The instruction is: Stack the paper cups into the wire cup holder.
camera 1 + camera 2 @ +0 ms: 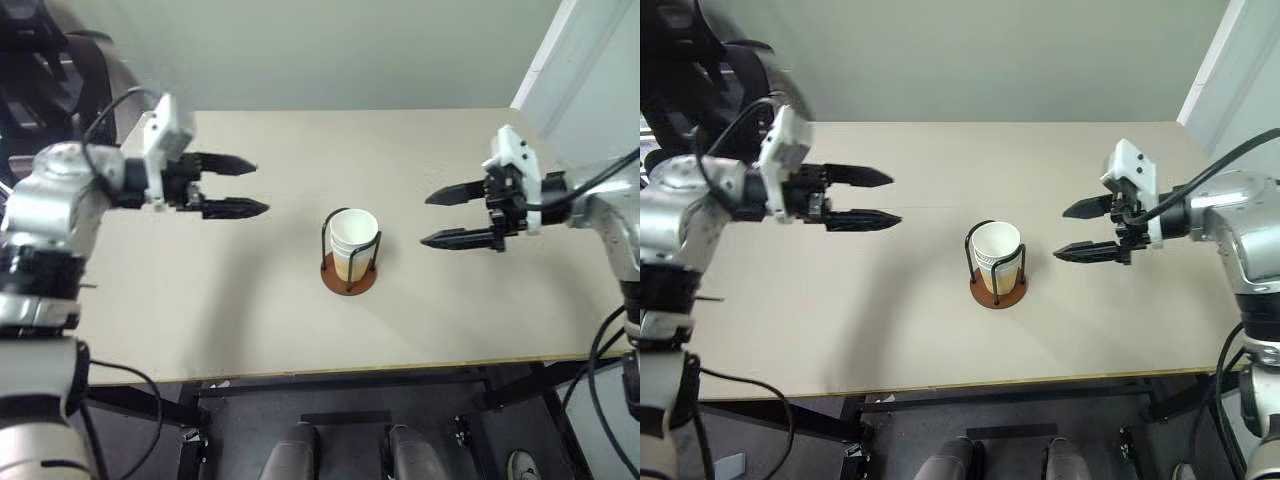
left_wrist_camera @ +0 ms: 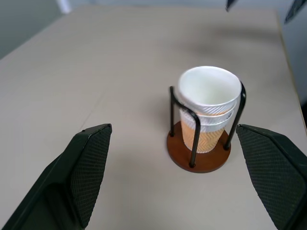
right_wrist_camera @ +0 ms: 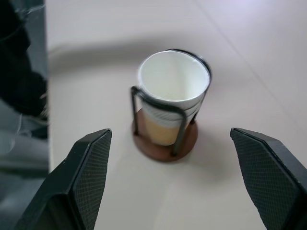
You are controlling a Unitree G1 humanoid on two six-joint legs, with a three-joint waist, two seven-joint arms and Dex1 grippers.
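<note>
- Two grippers are over the table (image 1: 250, 320), one on each side of the wire cup holder (image 1: 349, 272), both well apart from it.
- Wire cup holder: stands upright near the middle of the beige table, on a round reddish-brown disc base with thin black wire loops rising around the cups.
- Paper cups (image 1: 353, 240): nested one inside another in the holder. The left wrist view shows at least two white rims stacked just below the top rim; the exact count cannot be read. Tan-yellow patterned wall shows low down between the wires, white inside on top. The top cup sits slightly tilted and its rim stands above the wire loops.
- Left gripper (image 1: 238, 186): to the left of the holder and a little farther back, its fingers pointing right toward the table centre. Fingers spread wide, nothing between them.
- Right gripper (image 1: 444, 217): to the right of the holder at about the same depth, its fingers pointing left toward the holder. Fingers spread wide, nothing between them.
- Both wrist views look straight at the holder, framed between each gripper's two textured black pads (image 2: 88, 167).
- Rest of the tabletop: bare beige surface with the holder's soft shadow beside the base.
</note>
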